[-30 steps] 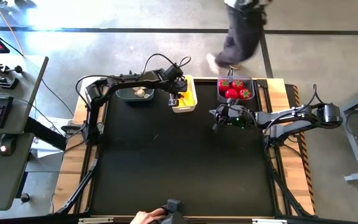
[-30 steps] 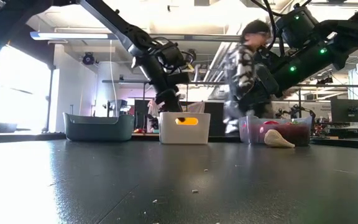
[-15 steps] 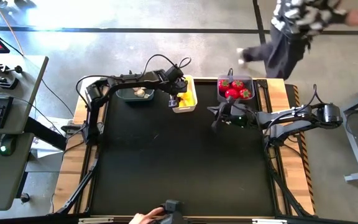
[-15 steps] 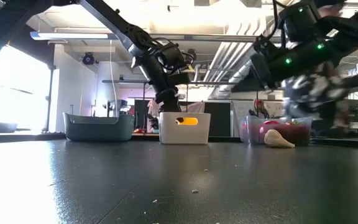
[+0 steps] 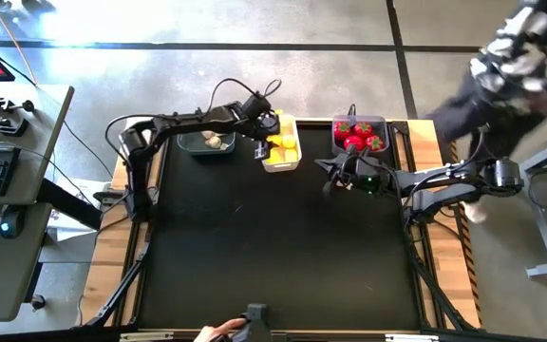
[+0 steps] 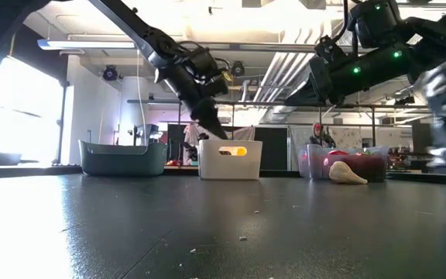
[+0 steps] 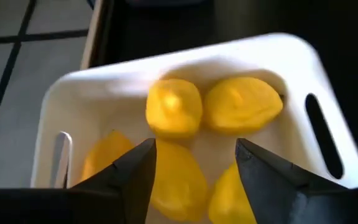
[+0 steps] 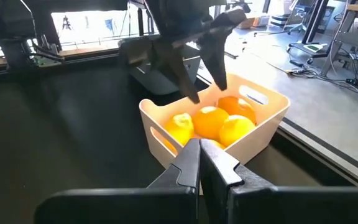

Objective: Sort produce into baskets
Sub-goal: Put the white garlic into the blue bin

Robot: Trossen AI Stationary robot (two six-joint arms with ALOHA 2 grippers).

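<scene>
My left gripper (image 5: 264, 147) (image 7: 194, 155) hangs open over the left end of the white basket (image 5: 281, 167), fingers slanting down and touching nothing. Several yellow lemons (image 7: 238, 106) lie in that basket. My right gripper (image 5: 328, 182) (image 8: 199, 152) is shut and empty. It sits just right of the white basket, pointing at it. The grey basket (image 5: 198, 152) at the far left holds beige pieces (image 5: 215, 142). The dark basket (image 5: 336, 147) at the far right holds red pieces (image 5: 359, 135). A beige piece (image 6: 348, 174) lies on the table in front of it.
The three baskets stand in a row along the table's far edge; the black tabletop (image 5: 273, 256) stretches bare toward the near edge. A person (image 5: 516, 62) moves beyond the far right corner. A hand (image 5: 218, 331) shows at the near edge.
My left gripper has tipped slightly further from straight down over the white basket's left end. The person behind the table has walked from the middle toward the right.
</scene>
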